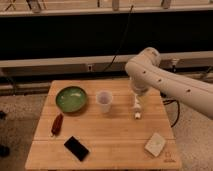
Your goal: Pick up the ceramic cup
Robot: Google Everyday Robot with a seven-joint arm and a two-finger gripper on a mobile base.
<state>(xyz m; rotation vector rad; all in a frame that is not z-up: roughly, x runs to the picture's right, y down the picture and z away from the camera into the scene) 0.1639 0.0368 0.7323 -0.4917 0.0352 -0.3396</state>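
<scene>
The ceramic cup, small, pale and handleless, stands upright near the middle of the wooden table. My white arm reaches in from the right and bends down over the table's right half. The gripper hangs at the arm's lower end, to the right of the cup and apart from it, high above a white oblong tube-like object.
A green round bowl sits left of the cup. A red oblong item and a black flat device lie at the front left. A pale packet lies at the front right. A dark barrier with rails runs behind the table.
</scene>
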